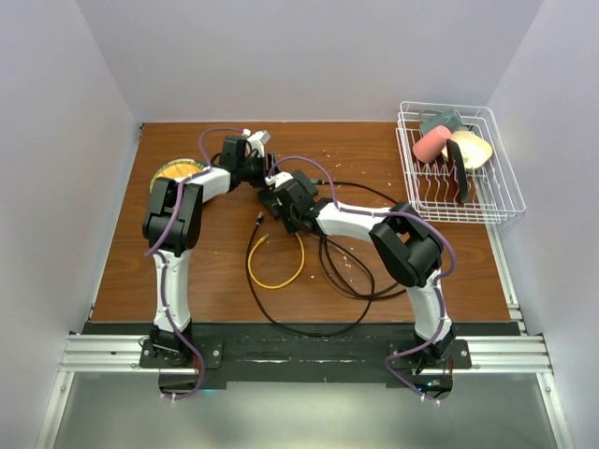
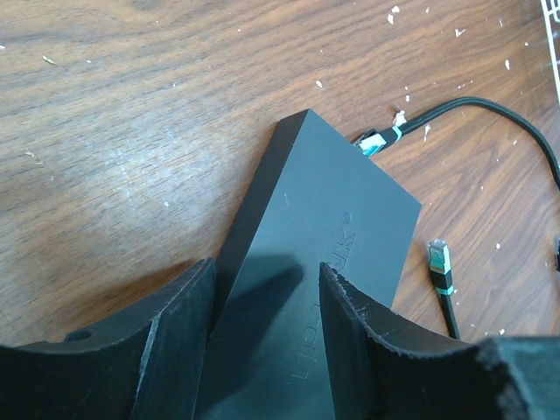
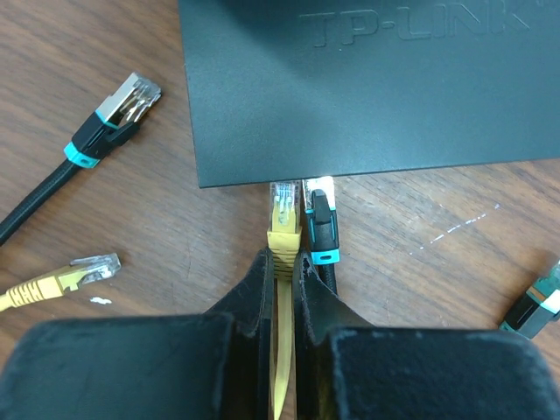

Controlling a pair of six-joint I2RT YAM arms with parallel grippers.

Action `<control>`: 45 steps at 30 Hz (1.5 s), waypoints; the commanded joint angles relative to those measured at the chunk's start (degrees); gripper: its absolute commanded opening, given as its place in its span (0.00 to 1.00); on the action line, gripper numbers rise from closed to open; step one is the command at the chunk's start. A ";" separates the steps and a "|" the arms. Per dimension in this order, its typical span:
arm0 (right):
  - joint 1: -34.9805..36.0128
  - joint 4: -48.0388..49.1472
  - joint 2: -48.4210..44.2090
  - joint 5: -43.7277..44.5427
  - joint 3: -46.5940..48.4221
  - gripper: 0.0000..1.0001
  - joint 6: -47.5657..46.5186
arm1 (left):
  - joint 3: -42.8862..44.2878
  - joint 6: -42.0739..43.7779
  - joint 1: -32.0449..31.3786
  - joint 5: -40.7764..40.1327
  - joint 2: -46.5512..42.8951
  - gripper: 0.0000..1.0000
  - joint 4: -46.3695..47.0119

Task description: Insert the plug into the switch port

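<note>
Along the switch (image 3: 367, 87) port edge we find the approach crowded: a black plug (image 3: 320, 223) sits just beside the yellow plug (image 3: 284, 219) pinched in the right gripper (image 3: 282, 289). Loose plugs (image 3: 109, 118) lie on the table (image 3: 131, 219) to either side. The left gripper (image 2: 262, 332) occupies the switch's opposite end.

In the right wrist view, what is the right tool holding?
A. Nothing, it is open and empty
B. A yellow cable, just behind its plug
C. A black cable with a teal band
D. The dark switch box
B: the right tool is closed on the yellow cable just behind its clear plug, whose tip is at the edge of the dark switch box, beside a black plug with a teal band.
</note>
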 commanded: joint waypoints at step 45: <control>-4.93 -6.52 3.84 -10.58 11.32 0.00 -3.43 | -5.60 4.52 -3.27 6.62 -2.79 0.54 -10.45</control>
